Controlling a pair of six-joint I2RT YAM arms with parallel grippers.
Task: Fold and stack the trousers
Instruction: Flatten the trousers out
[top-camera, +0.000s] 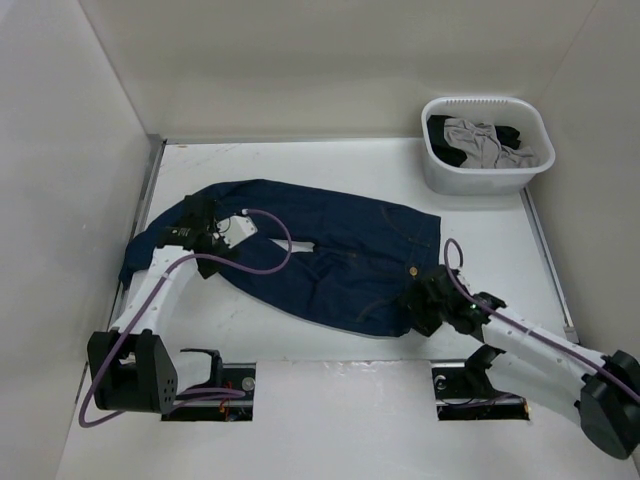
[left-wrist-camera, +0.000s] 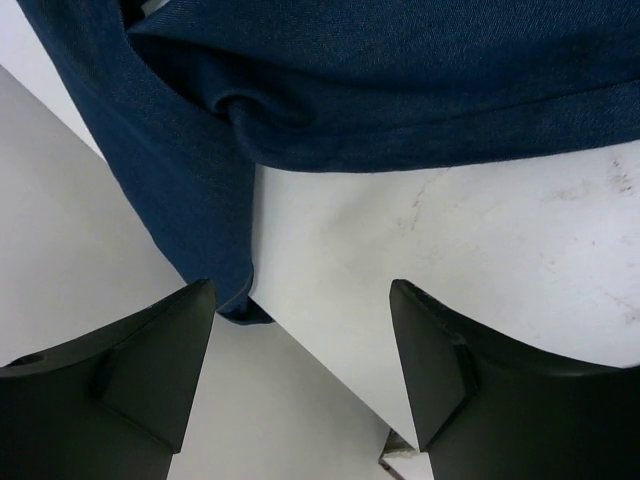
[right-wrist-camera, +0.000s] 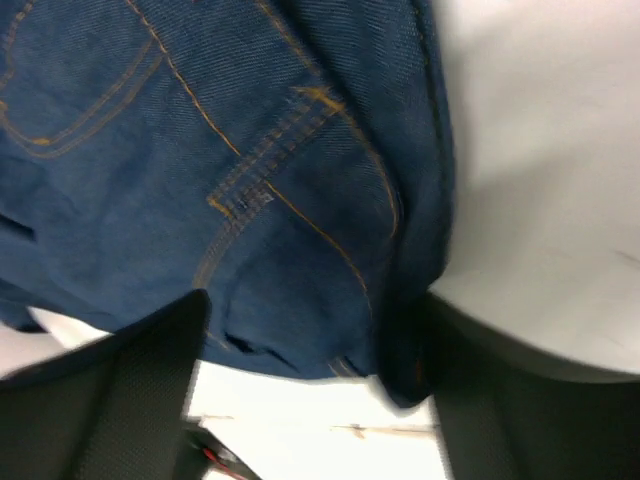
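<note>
My left gripper (left-wrist-camera: 300, 300) and right gripper (right-wrist-camera: 315, 305) stand open, empty, at opposite ends of the rumpled, orange-stitched dark blue trousers (top-camera: 335, 250).

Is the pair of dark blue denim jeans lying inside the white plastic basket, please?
No, the dark blue jeans lie spread on the table, apart from the white basket.

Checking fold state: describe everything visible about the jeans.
The jeans are dark indigo denim with orange stitching. They lie rumpled across the table, waist to the right and legs running to the table's left edge. The left end effector and right end effector hover open at the near edges, gripping nothing.
</note>
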